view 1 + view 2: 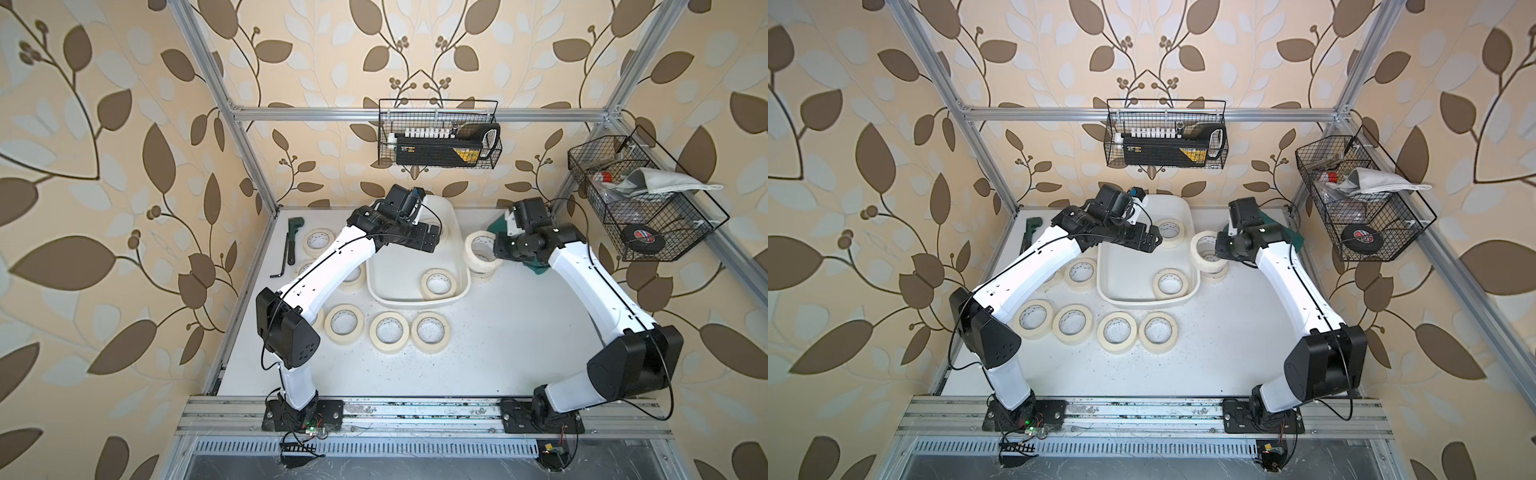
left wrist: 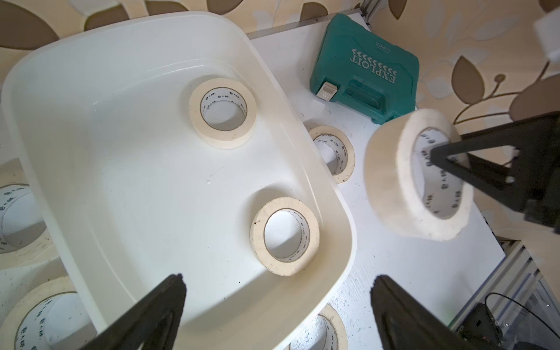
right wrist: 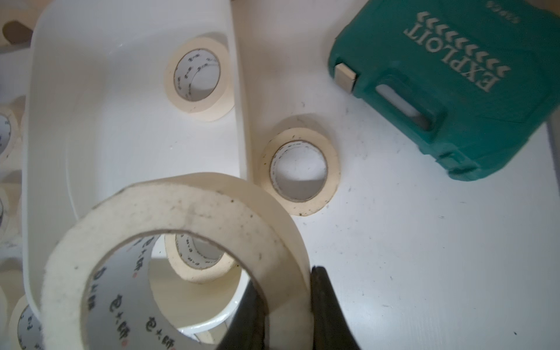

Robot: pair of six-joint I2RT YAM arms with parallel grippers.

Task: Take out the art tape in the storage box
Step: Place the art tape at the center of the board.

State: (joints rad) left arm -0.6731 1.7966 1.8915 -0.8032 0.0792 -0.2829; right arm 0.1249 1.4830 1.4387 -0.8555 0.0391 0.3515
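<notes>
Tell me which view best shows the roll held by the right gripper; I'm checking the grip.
Left wrist view: the held roll shows whole, a finger inside its core. The right wrist view crops it at the right gripper; both top views show it small.

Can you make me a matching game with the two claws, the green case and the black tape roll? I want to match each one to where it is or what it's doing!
Things:
1. left claw
2. right claw
3. green case
4. black tape roll

Places or states:
A. inside the wire basket
B. open, above the white box
C. lying on the table
D. shut on a cream tape roll

Right pairs: 1-B, 2-D, 3-C, 4-A
</notes>
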